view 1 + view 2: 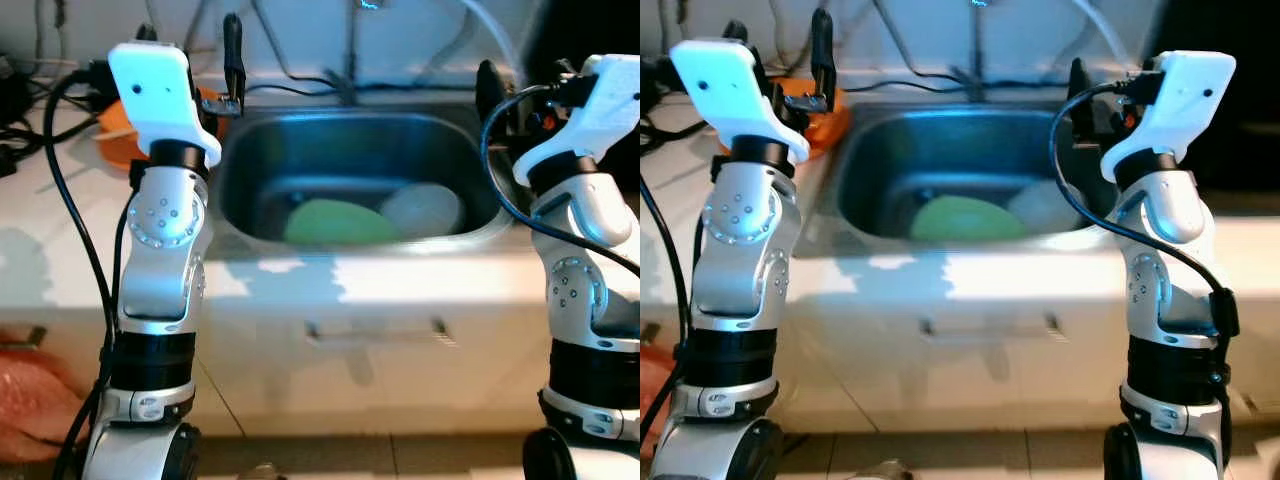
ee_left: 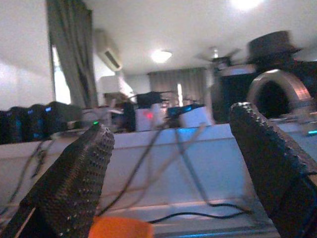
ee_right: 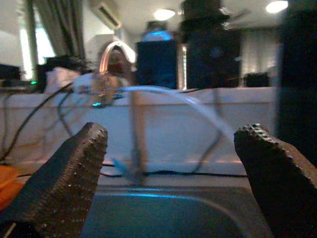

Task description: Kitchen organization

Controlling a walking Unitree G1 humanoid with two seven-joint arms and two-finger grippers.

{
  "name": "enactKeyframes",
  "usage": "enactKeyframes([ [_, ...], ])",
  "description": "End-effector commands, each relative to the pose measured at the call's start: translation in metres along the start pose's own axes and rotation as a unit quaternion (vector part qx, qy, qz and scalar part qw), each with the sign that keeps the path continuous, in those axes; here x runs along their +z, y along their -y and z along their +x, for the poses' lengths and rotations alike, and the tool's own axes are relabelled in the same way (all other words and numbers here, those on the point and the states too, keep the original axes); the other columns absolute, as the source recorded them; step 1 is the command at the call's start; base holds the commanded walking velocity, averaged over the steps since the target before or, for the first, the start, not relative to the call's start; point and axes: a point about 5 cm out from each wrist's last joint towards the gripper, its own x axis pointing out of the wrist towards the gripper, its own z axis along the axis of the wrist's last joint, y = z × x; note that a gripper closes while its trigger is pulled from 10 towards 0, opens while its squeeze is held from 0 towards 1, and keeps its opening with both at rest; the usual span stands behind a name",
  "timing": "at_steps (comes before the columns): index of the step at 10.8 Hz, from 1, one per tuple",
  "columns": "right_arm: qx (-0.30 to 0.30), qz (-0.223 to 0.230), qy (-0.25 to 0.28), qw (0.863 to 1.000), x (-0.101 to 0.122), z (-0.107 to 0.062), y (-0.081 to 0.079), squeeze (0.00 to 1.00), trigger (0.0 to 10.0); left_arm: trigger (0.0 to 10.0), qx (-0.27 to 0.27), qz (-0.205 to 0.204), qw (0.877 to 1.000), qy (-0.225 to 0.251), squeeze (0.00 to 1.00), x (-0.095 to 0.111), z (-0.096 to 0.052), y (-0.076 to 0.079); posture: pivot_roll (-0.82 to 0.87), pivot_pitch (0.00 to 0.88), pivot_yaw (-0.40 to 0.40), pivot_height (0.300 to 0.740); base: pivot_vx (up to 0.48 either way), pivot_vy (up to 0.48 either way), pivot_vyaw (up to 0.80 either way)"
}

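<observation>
A steel sink (image 1: 250, 165) lies straight ahead, set in a white counter. In its basin a green plate (image 1: 335, 222) leans beside a white bowl (image 1: 422, 208). An orange bowl (image 1: 112, 142) stands on the counter left of the sink. My left gripper (image 2: 168, 131) is raised over the sink's left rim, open and holding nothing, with the orange bowl (image 2: 119, 229) just below its fingers (image 1: 233, 55). My right gripper (image 3: 171, 134) is held up at the sink's right rim, open and holding nothing, looking across the basin (image 3: 163, 213) toward the faucet (image 3: 110, 57).
Black cables (image 1: 300, 78) trail along the counter's back edge and around the faucet base (image 1: 350, 85). A cabinet front with a handle (image 1: 375, 330) sits under the sink. Something pinkish (image 1: 30, 400), unclear what, shows low at the left by my left arm.
</observation>
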Motion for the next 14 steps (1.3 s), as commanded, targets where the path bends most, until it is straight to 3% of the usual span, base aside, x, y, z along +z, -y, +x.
enactKeyframes([
  [1, 0.012, 0.000, -0.008, 1.000, -0.002, 0.001, -0.004, 0.00, 10.0, 10.0, 0.009, 0.010, 1.000, -0.002, 0.00, 0.000, 0.000, -0.003, 0.04, 0.063, 0.022, 0.740, 0.000, 0.000, 0.00],
  [3, 0.016, -0.003, -0.010, 1.000, -0.003, 0.000, -0.006, 0.00, 10.0, 10.0, 0.007, 0.012, 1.000, -0.004, 0.00, -0.001, -0.002, 0.000, 0.04, 0.064, 0.024, 0.740, 0.000, 0.000, 0.00],
  [8, 0.017, -0.004, -0.016, 1.000, -0.006, -0.001, -0.007, 0.00, 10.0, 10.0, 0.015, 0.020, 0.999, -0.020, 0.00, -0.007, -0.002, -0.003, 0.04, 0.064, 0.026, 0.740, 0.000, 0.000, 0.75],
  [12, 0.005, 0.004, -0.016, 1.000, -0.007, 0.000, -0.004, 0.00, 10.0, 10.0, 0.011, 0.007, 0.999, -0.039, 0.00, -0.013, 0.001, -0.005, 0.04, 0.062, 0.032, 0.740, 0.000, 0.000, 0.00],
  [14, 0.001, 0.014, -0.026, 1.000, -0.009, 0.001, -0.004, 0.00, 10.0, 10.0, 0.016, 0.006, 0.999, -0.049, 0.00, -0.015, 0.002, -0.009, 0.04, 0.060, 0.035, 0.740, 0.000, 0.000, -0.79],
])
